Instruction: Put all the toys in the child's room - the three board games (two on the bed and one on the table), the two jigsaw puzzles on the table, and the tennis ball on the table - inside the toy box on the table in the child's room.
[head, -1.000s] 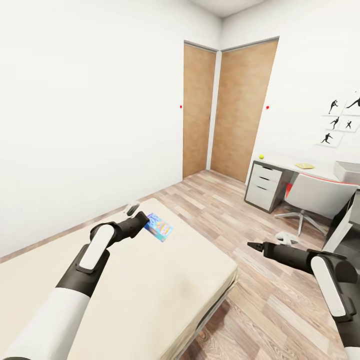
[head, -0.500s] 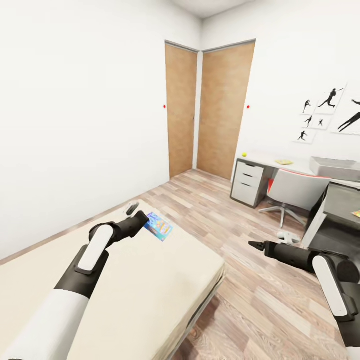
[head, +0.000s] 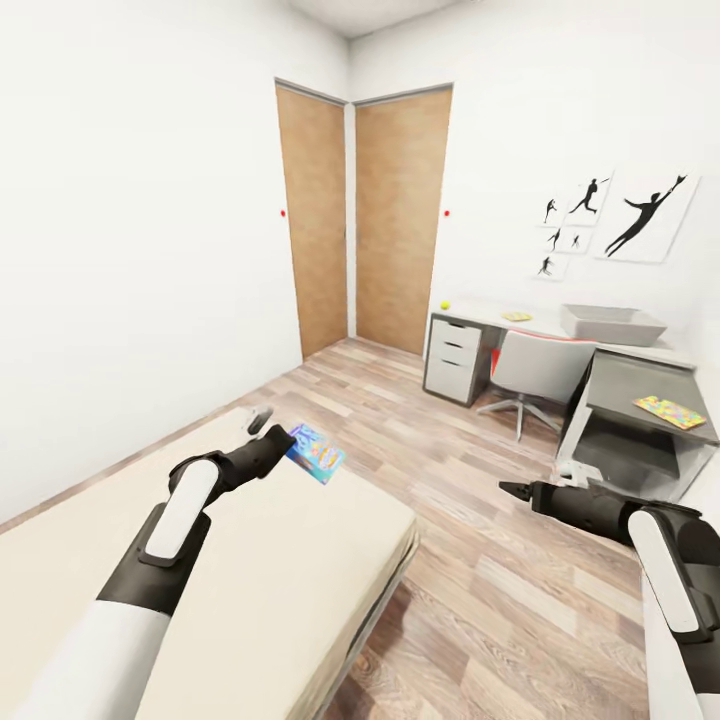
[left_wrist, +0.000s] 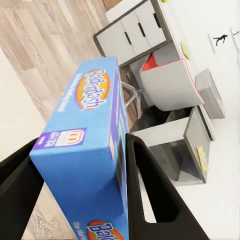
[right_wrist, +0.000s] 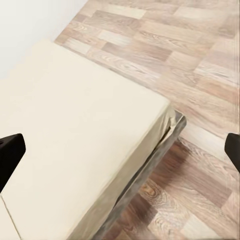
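Child's bedroom: bed (head: 300, 560), desk (head: 530, 325) with chair (head: 535, 368), baseball-player silhouette pictures (head: 610, 220).

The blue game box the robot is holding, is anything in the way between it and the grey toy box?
The board game sits in the left pincer. Open wood floor lies toward the table; a chair stands before it, below the toy box.

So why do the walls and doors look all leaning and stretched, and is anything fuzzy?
Head view: a wide lens tilts the doors and stretches the arms at the edges; soft, even light, faint shadows. Left wrist view: the board game is sharp up close in the left gripper, its fingers plain black. Right wrist view: the bed is clear, with a dark shadow under its edge.
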